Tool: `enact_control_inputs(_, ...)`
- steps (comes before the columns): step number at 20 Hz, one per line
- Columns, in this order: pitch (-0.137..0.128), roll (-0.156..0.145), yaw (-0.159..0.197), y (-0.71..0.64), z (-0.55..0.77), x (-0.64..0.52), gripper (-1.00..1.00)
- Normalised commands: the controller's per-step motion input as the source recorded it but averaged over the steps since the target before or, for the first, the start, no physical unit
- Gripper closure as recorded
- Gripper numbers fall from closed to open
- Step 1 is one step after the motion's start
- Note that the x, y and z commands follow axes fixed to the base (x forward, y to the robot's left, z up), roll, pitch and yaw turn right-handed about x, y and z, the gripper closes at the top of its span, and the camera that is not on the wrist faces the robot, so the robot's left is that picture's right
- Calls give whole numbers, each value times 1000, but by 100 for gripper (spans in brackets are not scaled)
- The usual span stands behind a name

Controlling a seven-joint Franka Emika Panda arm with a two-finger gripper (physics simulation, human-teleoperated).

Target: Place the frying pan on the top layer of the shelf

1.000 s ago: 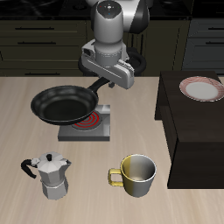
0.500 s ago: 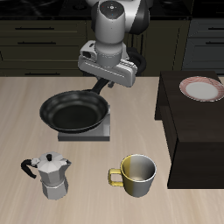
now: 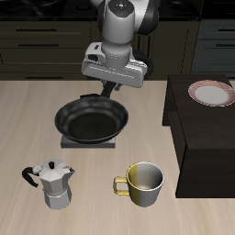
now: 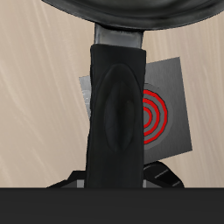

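Pan carried closer to shelf (image 3: 202,128): frying pan (image 3: 89,120) (round, shallow, black) airborne over burner plate (image 4: 162,118), end effector (image 3: 111,86) pinching long handle.

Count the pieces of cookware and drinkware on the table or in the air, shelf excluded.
3: the frying pan held above the burner, the moka pot near the table's front edge, and the mug beside it. None seems hidden.
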Motion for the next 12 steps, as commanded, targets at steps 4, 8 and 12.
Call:
enact_control_inputs(4, -12, 9, 161, 26, 24, 24, 100)
enact_control_inputs(8, -12, -8, 122, -19, 39, 38, 100)
enact_control_inputs(12, -24, -26, 156, -75, 80, 111, 100)
